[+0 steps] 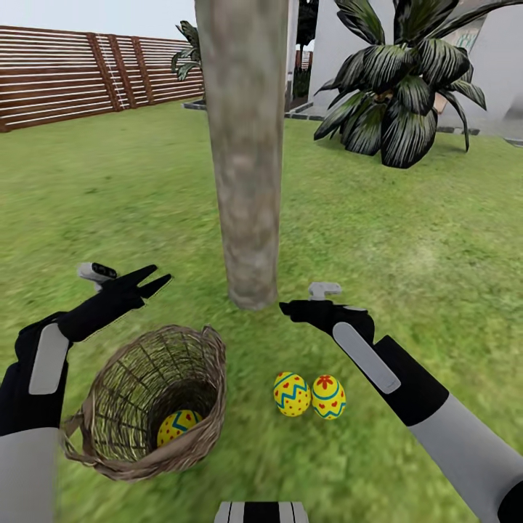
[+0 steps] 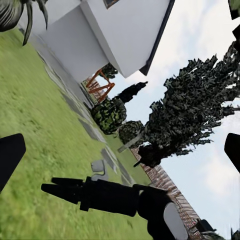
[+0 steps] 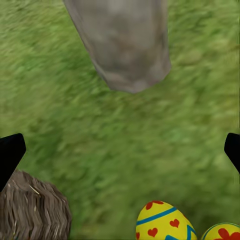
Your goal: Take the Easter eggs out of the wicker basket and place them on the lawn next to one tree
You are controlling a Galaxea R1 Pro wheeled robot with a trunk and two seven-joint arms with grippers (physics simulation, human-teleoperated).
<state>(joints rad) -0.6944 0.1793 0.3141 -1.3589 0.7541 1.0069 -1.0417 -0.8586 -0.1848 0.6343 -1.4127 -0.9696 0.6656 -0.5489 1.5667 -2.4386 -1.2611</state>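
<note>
The right claw (image 1: 285, 309) hangs released, holding nothing, above two yellow painted eggs (image 1: 309, 395) lying on green grass (image 1: 407, 254); the third egg (image 1: 178, 426) sits inside the upright brown wicker basket (image 1: 149, 403) below the released left claw (image 1: 156, 280)

2 eggs (image 1: 309, 395) on lawn (image 1: 407, 247) by tree trunk (image 1: 245, 152), 1 egg (image 1: 177, 426) in upright wicker basket (image 1: 149, 402)
</note>
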